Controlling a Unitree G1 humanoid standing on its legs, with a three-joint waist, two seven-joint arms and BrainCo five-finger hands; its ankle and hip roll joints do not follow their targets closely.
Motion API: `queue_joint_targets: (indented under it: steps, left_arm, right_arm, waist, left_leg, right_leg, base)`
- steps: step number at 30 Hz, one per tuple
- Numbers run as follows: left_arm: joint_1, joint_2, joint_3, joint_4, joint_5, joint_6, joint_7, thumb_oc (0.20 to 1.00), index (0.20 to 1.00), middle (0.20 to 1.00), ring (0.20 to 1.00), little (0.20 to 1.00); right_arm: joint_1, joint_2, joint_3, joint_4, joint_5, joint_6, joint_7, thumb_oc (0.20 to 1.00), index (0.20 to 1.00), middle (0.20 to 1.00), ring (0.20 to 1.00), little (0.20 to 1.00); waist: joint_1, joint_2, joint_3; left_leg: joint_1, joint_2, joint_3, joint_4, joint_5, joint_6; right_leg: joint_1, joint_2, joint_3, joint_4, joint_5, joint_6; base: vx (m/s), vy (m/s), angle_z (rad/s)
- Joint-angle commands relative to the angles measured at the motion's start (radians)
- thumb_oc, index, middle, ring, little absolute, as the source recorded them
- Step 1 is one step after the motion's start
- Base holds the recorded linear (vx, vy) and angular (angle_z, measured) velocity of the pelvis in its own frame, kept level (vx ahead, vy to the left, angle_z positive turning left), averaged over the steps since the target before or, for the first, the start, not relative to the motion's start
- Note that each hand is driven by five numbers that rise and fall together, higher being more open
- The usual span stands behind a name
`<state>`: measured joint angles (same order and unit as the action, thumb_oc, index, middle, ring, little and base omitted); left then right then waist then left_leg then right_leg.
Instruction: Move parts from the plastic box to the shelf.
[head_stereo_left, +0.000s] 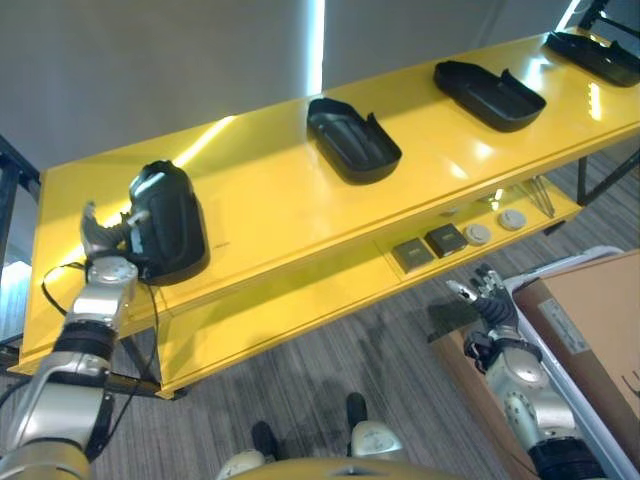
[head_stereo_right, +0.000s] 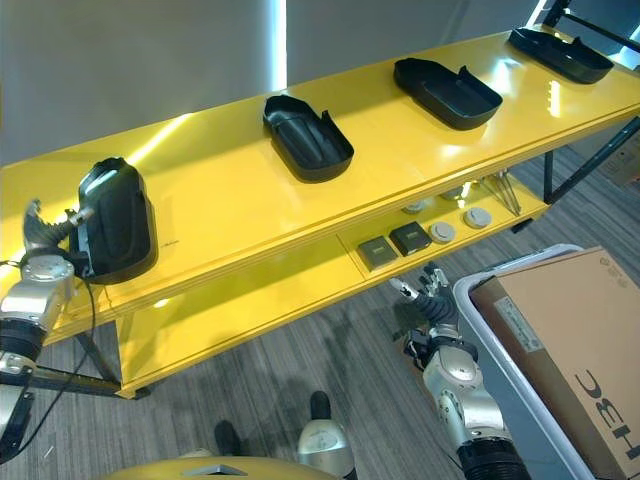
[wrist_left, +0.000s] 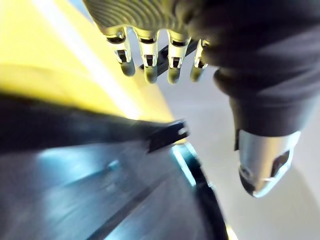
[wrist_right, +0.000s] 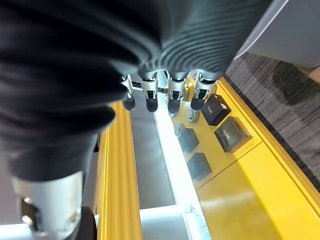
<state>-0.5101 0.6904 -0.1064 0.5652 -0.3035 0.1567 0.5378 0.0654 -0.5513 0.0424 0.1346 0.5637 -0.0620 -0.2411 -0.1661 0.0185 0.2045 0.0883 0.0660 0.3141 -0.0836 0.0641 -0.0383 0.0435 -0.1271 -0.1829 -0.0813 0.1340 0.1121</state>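
We saw the yellow shelf (head_stereo_left: 280, 200) running from 8 o'clock to 2 o'clock across the head views, with four black parts on its top level. The leftmost part (head_stereo_left: 168, 222), at about 9 o'clock, stood near the front edge with its open side up. Our left hand (head_stereo_left: 105, 238) was raised beside it, the forearm rising from 7 o'clock, the wrist bent so the fingers pointed up and toward the part. In the left wrist view the fingers (wrist_left: 150, 62) hung straight and slack, the thumb (wrist_left: 265, 160) well apart from them, closing on nothing; the part's dark edge lay just past them, and we could not tell whether the palm touched it.

Three more parts lay open side up: the second part (head_stereo_left: 352, 140) at 12 o'clock, the third part (head_stereo_left: 490, 93) at 1 o'clock, the fourth part (head_stereo_left: 595, 55) at 2 o'clock.

Our right hand (head_stereo_left: 487, 297) hovered low at 4 o'clock, in front of the lower shelf level, forearm climbing from 5 o'clock, fingers spread and relaxed, empty. The small dark blocks (head_stereo_left: 430, 246) and round pieces (head_stereo_left: 495, 226) sat on that lower level, near the hand but apart from it. The plastic box (head_stereo_right: 480, 300) stood at 4 o'clock with a cardboard carton (head_stereo_right: 570, 340) in it.
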Motion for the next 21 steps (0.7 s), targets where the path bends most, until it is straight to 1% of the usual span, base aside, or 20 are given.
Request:
queue_joint_targets:
  steps: [1, 2, 3, 5, 6, 7, 8, 9, 11, 12, 13, 14, 15, 16, 17, 18, 19, 20, 21]
  left_arm:
    - [-0.013, 0.153, 0.100, -0.127, 0.047, -0.198, 0.072, 1.000, 1.000, 1.000, 1.000, 1.000]
    - [-0.008, 0.161, 0.109, -0.145, 0.053, -0.220, 0.071, 1.000, 1.000, 1.000, 1.000, 1.000]
    - [0.032, 0.204, 0.174, -0.281, 0.075, -0.257, 0.038, 1.000, 1.000, 1.000, 1.000, 1.000]
    - [0.099, 0.236, 0.255, -0.451, 0.059, -0.281, -0.027, 1.000, 1.000, 1.000, 1.000, 1.000]
    - [0.169, 0.245, 0.318, -0.570, 0.028, -0.316, -0.110, 1.000, 1.000, 1.000, 1.000, 1.000]
    - [0.206, 0.239, 0.344, -0.632, 0.001, -0.313, -0.157, 1.000, 1.000, 1.000, 1.000, 1.000]
    - [0.260, 0.220, 0.368, -0.713, -0.062, -0.335, -0.260, 1.000, 1.000, 1.000, 1.000, 1.000]
    - [0.323, 0.192, 0.395, -0.792, -0.127, -0.333, -0.378, 1.000, 1.000, 1.000, 1.000, 1.000]
    - [0.458, 0.111, 0.413, -0.946, -0.227, -0.285, -0.599, 1.000, 1.000, 1.000, 1.000, 1.000]
    - [0.506, 0.082, 0.417, -0.981, -0.247, -0.261, -0.673, 1.000, 1.000, 1.000, 1.000, 1.000]
    - [0.578, 0.043, 0.404, -1.014, -0.236, -0.239, -0.783, 1.000, 1.000, 1.000, 1.000, 1.000]
    - [0.617, 0.023, 0.389, -1.016, -0.248, -0.222, -0.831, 1.000, 1.000, 1.000, 1.000, 1.000]
    - [0.649, -0.004, 0.355, -1.003, -0.214, -0.231, -0.895, 1.000, 1.000, 1.000, 1.000, 1.000]
    - [0.693, -0.018, 0.319, -0.995, -0.248, -0.191, -0.972, 0.834, 0.834, 0.834, 0.834, 0.834]
    - [0.727, -0.028, 0.280, -0.980, -0.296, -0.164, -1.016, 0.504, 0.504, 0.504, 0.504, 0.504]
    - [0.736, -0.030, 0.267, -0.974, -0.318, -0.141, -1.029, 0.416, 0.416, 0.416, 0.416, 0.416]
    - [0.754, -0.032, 0.224, -0.956, -0.346, -0.124, -1.046, 0.200, 0.200, 0.200, 0.200, 0.200]
    - [0.762, -0.035, 0.193, -0.941, -0.381, -0.117, -1.055, 0.200, 0.200, 0.200, 0.200, 0.200]
    - [0.763, -0.037, 0.183, -0.936, -0.400, -0.107, -1.058, 0.200, 0.200, 0.200, 0.200, 0.200]
  right_arm:
    - [-0.028, -0.014, -0.011, -0.034, -0.002, -0.052, -0.018, 1.000, 1.000, 1.000, 1.000, 1.000]
    - [-0.027, -0.012, -0.013, -0.036, -0.005, -0.051, -0.019, 1.000, 1.000, 1.000, 1.000, 1.000]
    - [-0.014, 0.002, -0.030, -0.043, -0.022, -0.045, -0.022, 1.000, 1.000, 1.000, 1.000, 1.000]
    - [0.008, 0.023, -0.055, -0.057, -0.044, -0.037, -0.027, 1.000, 1.000, 1.000, 1.000, 1.000]
    - [0.026, 0.039, -0.075, -0.075, -0.056, -0.025, -0.030, 1.000, 1.000, 1.000, 1.000, 1.000]
    - [0.035, 0.047, -0.083, -0.087, -0.064, -0.018, -0.033, 1.000, 1.000, 1.000, 1.000, 1.000]
    - [0.048, 0.062, -0.098, -0.109, -0.072, -0.006, -0.035, 1.000, 1.000, 1.000, 1.000, 1.000]
    - [0.068, 0.074, -0.111, -0.127, -0.080, -0.002, -0.032, 1.000, 1.000, 1.000, 1.000, 1.000]
    - [0.110, 0.102, -0.145, -0.181, -0.091, 0.020, -0.029, 1.000, 1.000, 1.000, 1.000, 1.000]
    - [0.125, 0.105, -0.154, -0.200, -0.088, 0.028, -0.029, 1.000, 1.000, 1.000, 1.000, 1.000]
    - [0.146, 0.109, -0.165, -0.222, -0.080, 0.035, -0.030, 1.000, 1.000, 1.000, 1.000, 1.000]
    - [0.159, 0.107, -0.173, -0.231, -0.072, 0.036, -0.027, 1.000, 1.000, 1.000, 1.000, 1.000]
    - [0.172, 0.105, -0.170, -0.231, -0.067, 0.029, -0.028, 1.000, 1.000, 1.000, 1.000, 1.000]
    - [0.182, 0.095, -0.170, -0.219, -0.049, 0.016, -0.022, 1.000, 1.000, 1.000, 1.000, 1.000]
    - [0.184, 0.083, -0.157, -0.204, -0.041, -0.003, -0.027, 1.000, 1.000, 1.000, 1.000, 1.000]
    - [0.184, 0.079, -0.151, -0.199, -0.037, -0.010, -0.029, 1.000, 1.000, 1.000, 1.000, 1.000]
    - [0.183, 0.066, -0.138, -0.189, -0.026, -0.023, -0.037, 1.000, 1.000, 1.000, 1.000, 1.000]
    - [0.181, 0.059, -0.130, -0.180, -0.019, -0.031, -0.041, 1.000, 1.000, 1.000, 1.000, 1.000]
    - [0.181, 0.056, -0.127, -0.177, -0.016, -0.034, -0.041, 1.000, 1.000, 1.000, 1.000, 1.000]
  waist:
    - [0.040, 0.002, -0.047]
    - [0.043, 0.002, -0.049]
    - [0.058, 0.003, -0.049]
    - [0.081, 0.004, -0.055]
    - [0.097, 0.003, -0.057]
    - [0.102, 0.003, -0.058]
    - [0.113, 0.001, -0.058]
    - [0.120, 0.000, -0.059]
    - [0.141, -0.006, -0.056]
    - [0.147, -0.007, -0.058]
    - [0.158, -0.009, -0.058]
    - [0.161, -0.010, -0.058]
    - [0.166, -0.012, -0.060]
    - [0.173, -0.014, -0.059]
    - [0.179, -0.012, -0.055]
    - [0.181, -0.012, -0.054]
    - [0.183, -0.010, -0.052]
    - [0.184, -0.010, -0.052]
    - [0.185, -0.010, -0.051]
  left_leg:
    - [-0.036, 0.084, -0.008, 0.096, -0.055, -0.022]
    - [-0.037, 0.083, -0.009, 0.095, -0.055, -0.022]
    - [-0.032, 0.082, -0.017, 0.094, -0.058, -0.022]
    - [-0.036, 0.080, -0.025, 0.090, -0.055, -0.024]
    - [-0.036, 0.078, -0.031, 0.087, -0.056, -0.024]
    - [-0.036, 0.077, -0.034, 0.086, -0.057, -0.025]
    - [-0.035, 0.076, -0.039, 0.082, -0.057, -0.025]
    - [-0.033, 0.074, -0.044, 0.079, -0.058, -0.025]
    - [-0.030, 0.071, -0.053, 0.077, -0.061, -0.024]
    - [-0.031, 0.070, -0.056, 0.075, -0.061, -0.024]
    - [-0.030, 0.068, -0.059, 0.073, -0.062, -0.023]
    - [-0.030, 0.067, -0.061, 0.073, -0.062, -0.022]
    - [-0.031, 0.067, -0.061, 0.075, -0.063, -0.021]
    - [-0.035, 0.066, -0.065, 0.078, -0.063, -0.019]
    - [-0.038, 0.066, -0.067, 0.078, -0.062, -0.017]
    - [-0.039, 0.066, -0.067, 0.078, -0.061, -0.017]
    - [-0.039, 0.065, -0.065, 0.077, -0.059, -0.015]
    - [-0.039, 0.065, -0.065, 0.077, -0.059, -0.014]
    - [-0.039, 0.065, -0.065, 0.077, -0.058, -0.013]
  right_leg:
    - [-0.020, -0.064, -0.013, 0.123, -0.135, 0.052]
    - [-0.020, -0.064, -0.014, 0.122, -0.135, 0.052]
    - [-0.009, -0.069, -0.025, 0.118, -0.137, 0.054]
    - [-0.005, -0.072, -0.037, 0.109, -0.130, 0.057]
    - [0.001, -0.074, -0.046, 0.103, -0.128, 0.058]
    - [0.003, -0.076, -0.050, 0.101, -0.127, 0.060]
    - [0.007, -0.078, -0.057, 0.097, -0.126, 0.062]
    - [0.013, -0.079, -0.063, 0.092, -0.125, 0.064]
    - [0.022, -0.082, -0.075, 0.085, -0.121, 0.068]
    - [0.023, -0.082, -0.077, 0.082, -0.119, 0.069]
    - [0.025, -0.081, -0.083, 0.077, -0.115, 0.071]
    - [0.027, -0.081, -0.083, 0.076, -0.113, 0.070]
    - [0.027, -0.081, -0.084, 0.072, -0.110, 0.070]
    - [0.025, -0.080, -0.084, 0.070, -0.106, 0.069]
    - [0.024, -0.080, -0.087, 0.068, -0.102, 0.068]
    - [0.023, -0.081, -0.087, 0.067, -0.099, 0.068]
    - [0.022, -0.081, -0.088, 0.064, -0.096, 0.069]
    - [0.023, -0.081, -0.090, 0.063, -0.095, 0.068]
    - [0.023, -0.081, -0.091, 0.063, -0.095, 0.068]
  base:
    - [0.00, 0.008, 0.16]
    - [0.02, 0.008, 0.19]
    - [0.03, 0.006, 0.20]
    - [0.03, 0.010, 0.07]
    - [0.02, 0.012, 0.19]
    - [0.02, 0.013, 0.29]
    - [0.01, 0.008, 0.29]
    - [0.01, 0.005, 0.21]
    - [0.01, -0.006, 0.21]
    - [0.00, -0.015, 0.19]
    - [0.00, -0.015, 0.13]
    - [0.00, -0.017, 0.08]
    - [-0.01, -0.014, 0.14]
    - [-0.03, -0.010, 0.20]
    - [-0.04, -0.002, 0.17]
    - [-0.04, 0.009, 0.09]
    - [0.00, 0.000, 0.00]
    - [0.00, 0.000, 0.00]
    - [0.00, 0.000, 0.00]
